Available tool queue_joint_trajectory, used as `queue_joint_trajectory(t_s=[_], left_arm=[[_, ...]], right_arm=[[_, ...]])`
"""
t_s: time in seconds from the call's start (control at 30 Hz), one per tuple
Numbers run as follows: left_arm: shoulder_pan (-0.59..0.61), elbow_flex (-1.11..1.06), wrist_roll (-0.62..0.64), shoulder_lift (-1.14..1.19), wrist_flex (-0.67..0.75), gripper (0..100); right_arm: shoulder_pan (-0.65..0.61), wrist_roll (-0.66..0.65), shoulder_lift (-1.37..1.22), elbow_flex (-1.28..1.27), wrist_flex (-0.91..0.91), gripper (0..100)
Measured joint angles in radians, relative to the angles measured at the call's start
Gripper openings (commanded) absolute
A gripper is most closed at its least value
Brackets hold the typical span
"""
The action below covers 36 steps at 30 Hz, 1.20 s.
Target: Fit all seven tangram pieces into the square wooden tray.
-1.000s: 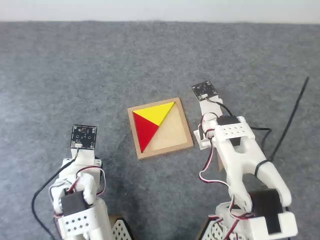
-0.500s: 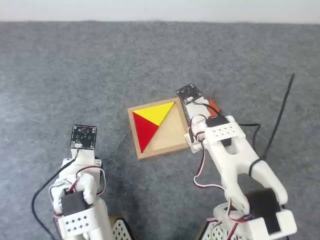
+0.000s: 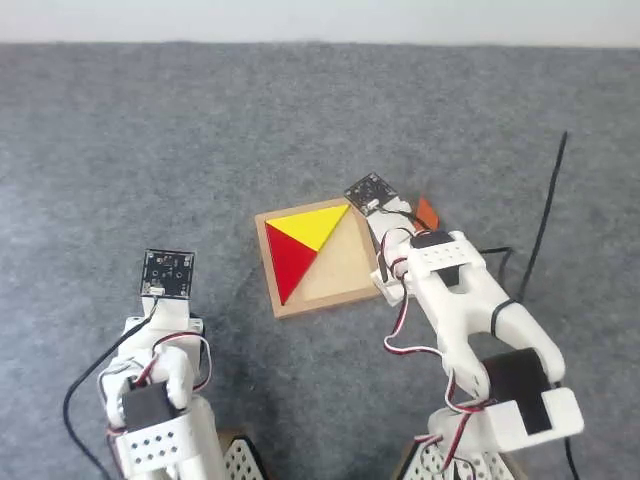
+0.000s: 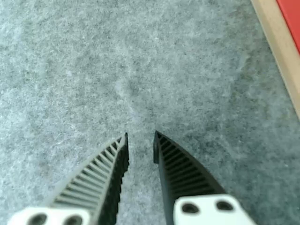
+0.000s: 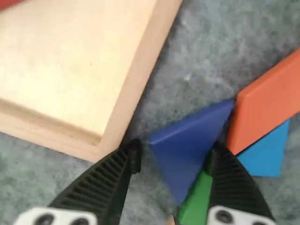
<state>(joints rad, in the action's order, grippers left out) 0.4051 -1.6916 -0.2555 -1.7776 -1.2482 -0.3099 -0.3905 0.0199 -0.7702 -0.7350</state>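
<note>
You're at a robotics lab bench: a white left arm [image 3: 155,395], a right arm [image 3: 465,300], a loose cable [image 3: 545,215], a grey felt mat [image 3: 150,130].

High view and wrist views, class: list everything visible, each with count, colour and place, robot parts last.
Wooden tray: one, pale wood, mid-mat.
Yellow triangle: one, along the tray's far side.
Red triangle: one, in the tray beside the yellow.
Dark blue triangle: one, on the mat just outside the tray.
Orange piece: one, next to the dark blue triangle.
Light blue piece: one, beside the orange piece.
Green piece: one, by the dark blue triangle.
Mat: one, grey, under everything.
Left gripper: one, black, open over bare mat.
Right gripper: one, black, open astride the dark blue triangle.
</note>
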Motion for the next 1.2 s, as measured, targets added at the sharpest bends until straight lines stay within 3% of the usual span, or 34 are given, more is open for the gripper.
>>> queue_joint_trajectory(t_s=[0.1, 0.3, 0.43, 0.53, 0.93, 1.07, 1.2], left_arm=[[0.000, 0.000, 0.000, 0.000, 0.000, 9], [0.000, 0.000, 0.000, 0.000, 0.000, 9], [0.000, 0.000, 0.000, 0.000, 0.000, 9], [0.000, 0.000, 0.000, 0.000, 0.000, 9], [0.000, 0.000, 0.000, 0.000, 0.000, 9], [0.000, 0.000, 0.000, 0.000, 0.000, 9], [0.000, 0.000, 0.000, 0.000, 0.000, 9]], right_arm=[[0.032, -0.014, 0.000, 0.005, 0.006, 8.5], [0.055, -0.009, 0.003, 0.009, 0.009, 8.0], [0.071, 0.052, 0.052, 0.003, 0.009, 7.1], [0.104, 0.084, 0.129, -0.018, 0.009, 0.4], [0.115, 0.137, 0.267, -0.063, 0.009, 0.9], [0.110, 0.238, 0.328, -0.063, -0.015, 0.8], [-0.017, 0.361, 0.451, -0.063, -0.101, 0.8]])
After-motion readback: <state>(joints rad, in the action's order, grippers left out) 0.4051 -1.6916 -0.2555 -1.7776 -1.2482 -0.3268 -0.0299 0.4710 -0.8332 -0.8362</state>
